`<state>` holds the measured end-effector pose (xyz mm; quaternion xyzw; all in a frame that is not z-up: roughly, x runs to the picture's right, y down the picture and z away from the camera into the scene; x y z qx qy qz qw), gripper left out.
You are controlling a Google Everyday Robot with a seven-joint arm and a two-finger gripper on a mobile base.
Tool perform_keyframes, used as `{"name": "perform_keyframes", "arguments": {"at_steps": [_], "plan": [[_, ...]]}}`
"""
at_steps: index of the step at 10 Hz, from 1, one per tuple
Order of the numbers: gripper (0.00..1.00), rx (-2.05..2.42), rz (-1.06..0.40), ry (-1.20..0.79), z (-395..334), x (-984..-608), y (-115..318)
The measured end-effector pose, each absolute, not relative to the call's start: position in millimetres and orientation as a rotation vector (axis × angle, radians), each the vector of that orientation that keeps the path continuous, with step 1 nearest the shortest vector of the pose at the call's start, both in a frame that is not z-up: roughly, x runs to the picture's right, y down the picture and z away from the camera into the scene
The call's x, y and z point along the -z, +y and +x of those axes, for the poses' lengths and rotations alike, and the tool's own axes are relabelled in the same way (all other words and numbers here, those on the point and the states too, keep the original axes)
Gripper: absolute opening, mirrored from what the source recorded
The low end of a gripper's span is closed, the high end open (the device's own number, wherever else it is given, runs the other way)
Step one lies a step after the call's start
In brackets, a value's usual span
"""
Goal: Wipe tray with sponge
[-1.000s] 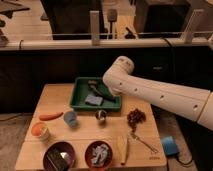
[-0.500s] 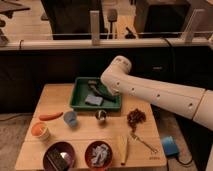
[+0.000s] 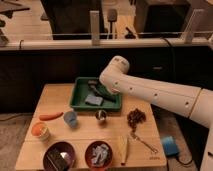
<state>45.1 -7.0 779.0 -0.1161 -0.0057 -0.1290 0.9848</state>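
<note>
The dark green tray stands at the back middle of the wooden table. The grey-blue sponge lies flat on the tray floor, near its front. My white arm reaches in from the right and bends down over the tray. The dark gripper is over the tray's back half, just behind the sponge, and it is shut. Whether it touches the sponge I cannot tell.
On the table are a carrot, a blue cup, an orange cup, a small metal cup, two reddish bowls, a dark dried bunch and a pale stick. A bright blue block lies off the right edge.
</note>
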Motion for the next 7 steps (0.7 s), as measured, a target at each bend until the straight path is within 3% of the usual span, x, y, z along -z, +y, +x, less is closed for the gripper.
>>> {"name": "perform_keyframes", "arguments": {"at_steps": [7], "plan": [[0.02,0.269,-0.213,-0.011,47,-794,-13]]}}
